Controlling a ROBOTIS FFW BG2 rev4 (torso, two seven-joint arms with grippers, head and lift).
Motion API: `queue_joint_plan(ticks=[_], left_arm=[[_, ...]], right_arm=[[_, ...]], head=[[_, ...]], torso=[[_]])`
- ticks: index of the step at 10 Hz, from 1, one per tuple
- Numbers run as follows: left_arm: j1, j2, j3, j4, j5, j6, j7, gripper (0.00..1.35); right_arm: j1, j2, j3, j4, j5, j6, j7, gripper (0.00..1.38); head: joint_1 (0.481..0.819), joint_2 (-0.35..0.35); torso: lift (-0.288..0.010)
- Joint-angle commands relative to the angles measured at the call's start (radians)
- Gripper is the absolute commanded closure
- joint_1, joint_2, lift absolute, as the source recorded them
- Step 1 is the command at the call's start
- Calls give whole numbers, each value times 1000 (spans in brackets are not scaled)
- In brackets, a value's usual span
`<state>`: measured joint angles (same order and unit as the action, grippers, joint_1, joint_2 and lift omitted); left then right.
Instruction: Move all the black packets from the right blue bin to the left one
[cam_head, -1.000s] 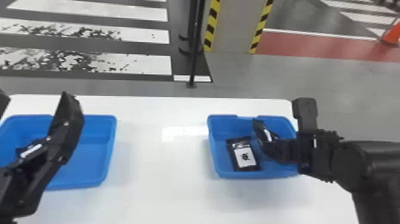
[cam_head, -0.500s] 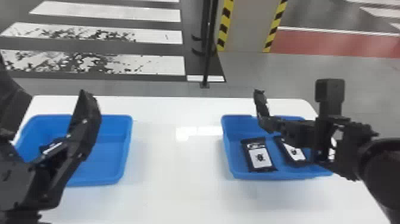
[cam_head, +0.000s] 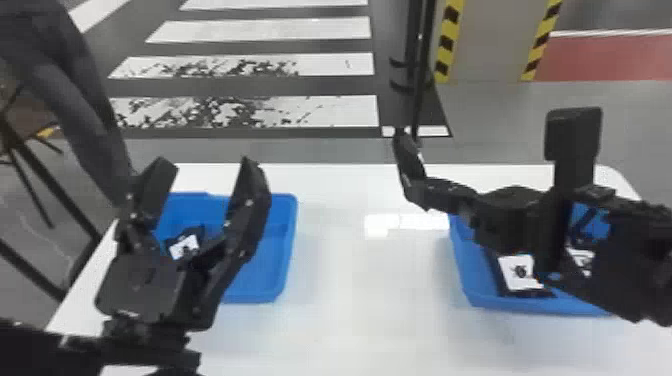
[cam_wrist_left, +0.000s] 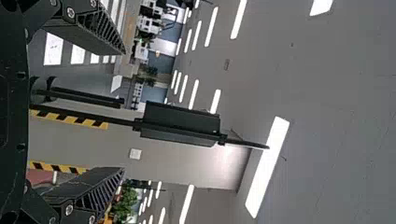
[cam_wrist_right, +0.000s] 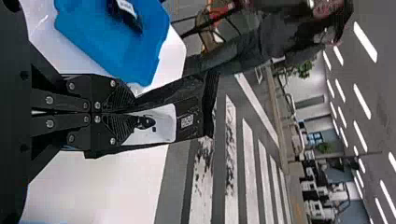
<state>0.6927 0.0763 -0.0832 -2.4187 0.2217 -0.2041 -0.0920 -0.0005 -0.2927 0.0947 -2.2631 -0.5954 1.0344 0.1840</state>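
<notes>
In the head view, my right gripper (cam_head: 440, 192) is above the left edge of the right blue bin (cam_head: 465, 285), shut on a black packet (cam_head: 410, 162) that sticks out leftward. The right wrist view shows this gripper (cam_wrist_right: 133, 113) pinching the packet (cam_wrist_right: 187, 119) at one end. Two more packets, one with a white label (cam_head: 520, 272) and one partly behind the arm (cam_head: 582, 260), lie in the right bin. My left gripper (cam_head: 206, 165) stands open over the left blue bin (cam_head: 270, 280), partly hiding a packet (cam_head: 184, 246) inside. The left wrist view shows that gripper's (cam_wrist_left: 123, 111) fingers apart, holding nothing.
The white table (cam_head: 365, 300) stretches between the two bins. Behind it stands a dark pole (cam_head: 417, 75) near the far edge. A person's leg shows beyond the left bin. The right arm crosses over the right bin.
The right gripper has risen from the right bin and moved left with the packet. The head view has swung left, showing more of the left bin and left gripper, which has shifted slightly rightward.
</notes>
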Motion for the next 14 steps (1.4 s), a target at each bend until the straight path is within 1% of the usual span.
queue_joint_plan(ticks=[1, 4, 7, 9, 10, 13, 14], left_arm=[[-8, 5, -9, 0, 6, 69, -2, 154], [-37, 5, -5, 0, -6, 187, -5, 156], [-55, 11, -18, 0, -8, 233, -9, 156], [-69, 20, -42, 0, 22, 263, -22, 154], [-77, 23, -48, 0, 24, 292, -25, 150], [-69, 19, -36, 0, 30, 305, -26, 156], [-67, 19, -38, 0, 44, 327, -22, 190]], right_arm=[[-17, -10, 73, -18, -31, -23, 0, 1161], [-41, -17, 157, -33, -81, -50, 0, 1161], [-73, -23, 254, -23, -123, -75, 0, 1159], [-95, -33, 320, 4, -150, -107, 0, 1159], [-100, -34, 342, 1, -160, -114, 0, 1159], [-103, -39, 378, -6, -178, -117, 0, 1161], [-105, -40, 382, -8, -178, -117, 0, 1161]], head=[[687, 123], [695, 198], [695, 244], [695, 277], [695, 282], [695, 313], [695, 319]], torso=[[-140], [-140], [-140], [-140], [-140], [-140], [-140]])
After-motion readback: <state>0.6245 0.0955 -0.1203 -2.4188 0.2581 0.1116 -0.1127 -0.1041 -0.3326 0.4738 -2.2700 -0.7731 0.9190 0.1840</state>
